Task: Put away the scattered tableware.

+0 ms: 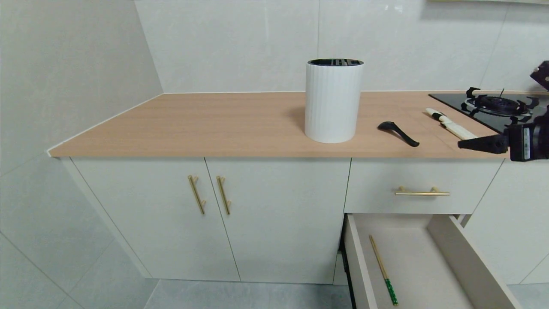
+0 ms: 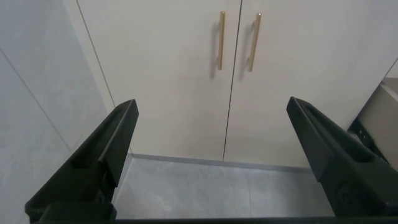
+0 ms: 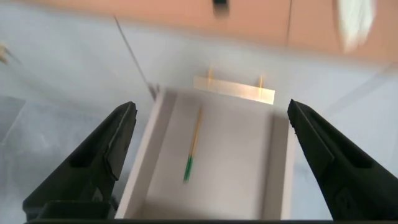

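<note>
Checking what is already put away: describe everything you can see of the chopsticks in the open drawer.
The chopsticks look like a thin pair lying tight together, pale wood-coloured along most of their length with green ends. They lie flat on the floor of the open drawer, nearer its left wall, running roughly front to back, green ends toward the pulled-out front. Only the drawer floor touches them.

The right gripper (image 3: 211,107) hangs with its jaws wide apart above the open drawer (image 3: 242,155). Green-tipped chopsticks (image 3: 193,146) lie on the drawer floor, nearer its left wall.
</note>
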Robot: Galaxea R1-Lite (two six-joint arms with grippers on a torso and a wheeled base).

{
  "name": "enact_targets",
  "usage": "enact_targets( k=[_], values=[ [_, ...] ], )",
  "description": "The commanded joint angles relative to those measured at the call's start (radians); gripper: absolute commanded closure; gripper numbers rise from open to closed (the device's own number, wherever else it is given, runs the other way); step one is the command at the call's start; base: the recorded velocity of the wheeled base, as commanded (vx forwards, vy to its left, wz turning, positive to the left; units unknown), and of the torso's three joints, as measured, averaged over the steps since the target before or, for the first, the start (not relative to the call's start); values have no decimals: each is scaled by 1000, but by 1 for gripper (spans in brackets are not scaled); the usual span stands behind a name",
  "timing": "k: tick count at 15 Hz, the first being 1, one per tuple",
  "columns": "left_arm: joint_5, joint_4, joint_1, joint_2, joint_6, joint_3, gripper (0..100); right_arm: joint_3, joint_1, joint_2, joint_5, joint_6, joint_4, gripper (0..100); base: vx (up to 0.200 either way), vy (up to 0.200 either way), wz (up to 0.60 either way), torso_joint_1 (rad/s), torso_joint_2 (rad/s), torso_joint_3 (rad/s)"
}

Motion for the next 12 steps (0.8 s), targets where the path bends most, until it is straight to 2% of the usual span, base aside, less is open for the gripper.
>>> enact_targets(
  k=[1, 4, 5, 7, 12],
  values=[
    [1, 0, 0, 0, 0, 0, 0, -210, -3, 233, 57, -28, 47, 0, 0, 0, 0, 0, 0, 0],
    [1, 0, 0, 0, 0, 0, 0, -363, -1, 405, 71, -31, 78, 0, 0, 0, 0, 0, 0, 0],
    [1, 0, 0, 0, 0, 0, 0, -409, -3, 445, 110, -24, 78, 0, 0, 0, 0, 0, 0, 0],
    [1, 0, 0, 0, 0, 0, 0, -451, -3, 474, 154, -11, 76, 0, 0, 0, 0, 0, 0, 0],
    [1, 0, 0, 0, 0, 0, 0, -523, 0, 552, 153, -15, 75, 0, 0, 0, 0, 0, 0, 0]
  ],
)
